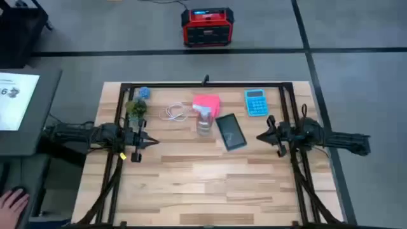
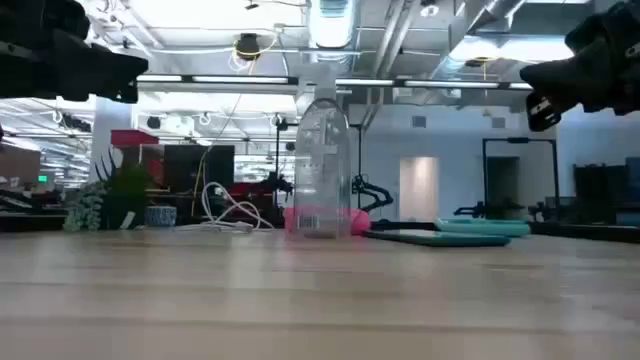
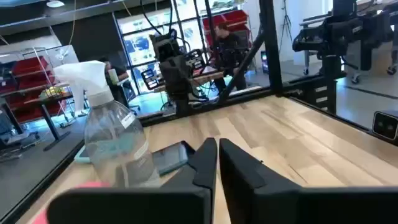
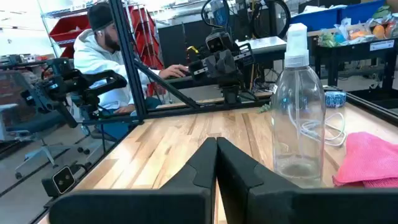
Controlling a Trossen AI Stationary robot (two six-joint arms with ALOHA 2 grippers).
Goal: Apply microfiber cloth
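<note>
Microfiber cloth (image 1: 206, 102), bright pink, lies flat toward the far side of the wooden surface (image 1: 210, 184), touching the clear spray bottle (image 1: 203, 121) that stands just in front of it. Nearest the front edge the boards are bare. At mid-depth the left gripper (image 1: 150, 142) and right gripper (image 1: 262, 135) hover on opposite sides, jaws closed to a point and holding nothing. Between them a dark phone (image 1: 231, 131) lies beside the bottle. Farther back sit a coiled white cable (image 1: 174, 114), a blue calculator (image 1: 255, 102) and a small green plant (image 1: 135, 109).
</note>
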